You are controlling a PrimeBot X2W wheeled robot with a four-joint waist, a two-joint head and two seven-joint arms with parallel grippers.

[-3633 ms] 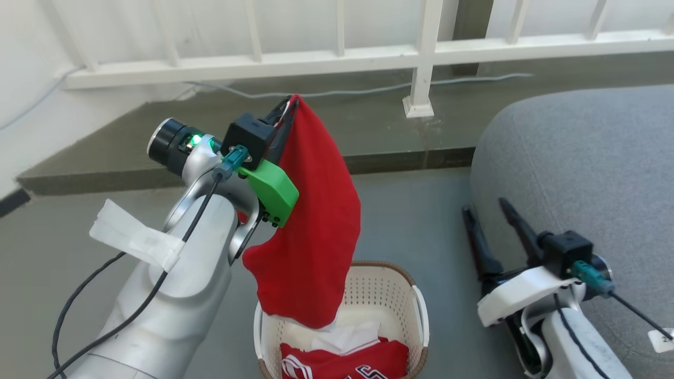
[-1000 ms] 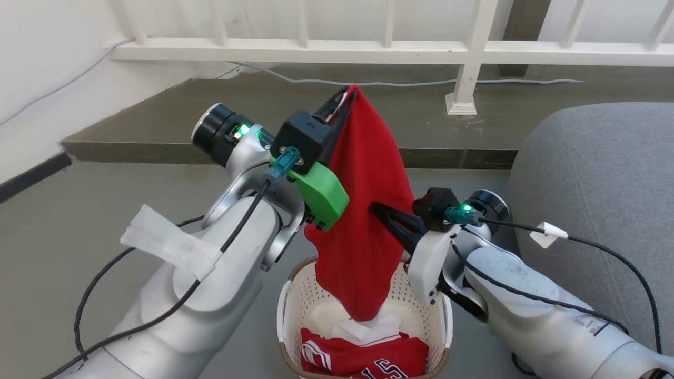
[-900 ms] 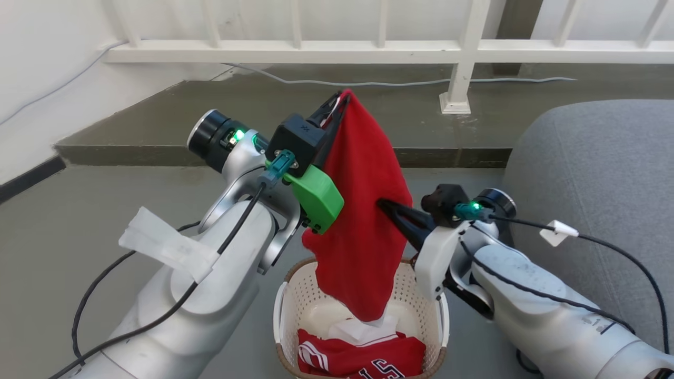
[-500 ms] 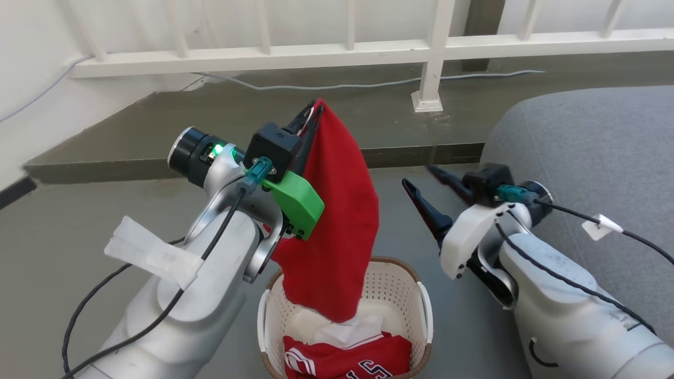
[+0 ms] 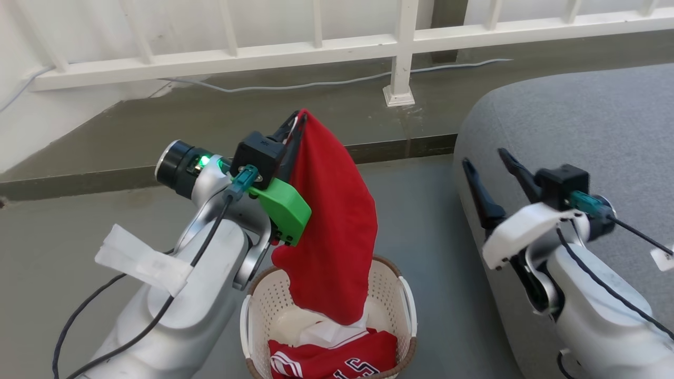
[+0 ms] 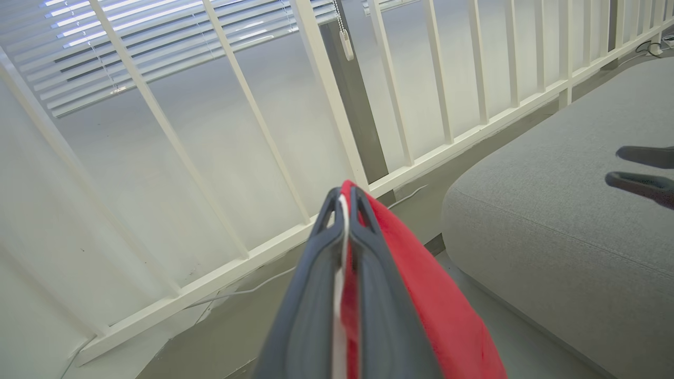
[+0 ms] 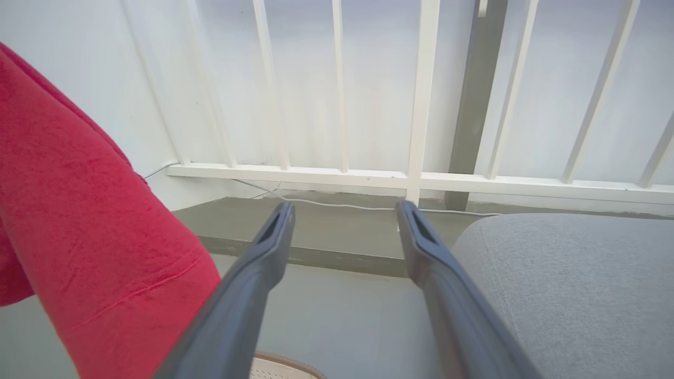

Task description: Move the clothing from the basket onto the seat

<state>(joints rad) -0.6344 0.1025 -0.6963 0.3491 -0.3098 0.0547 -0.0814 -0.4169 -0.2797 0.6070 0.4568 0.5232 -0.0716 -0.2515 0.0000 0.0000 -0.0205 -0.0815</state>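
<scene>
left gripper pinches an edge of the red piece; its tail, low in the basket, may snag heading right to the seat; right gripper gapes empty.

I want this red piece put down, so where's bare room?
The seat is bare between the railing and the right gripper. Bare floor runs between basket and seat. Crowded: the basket, where the red piece hangs over the jersey.
</scene>
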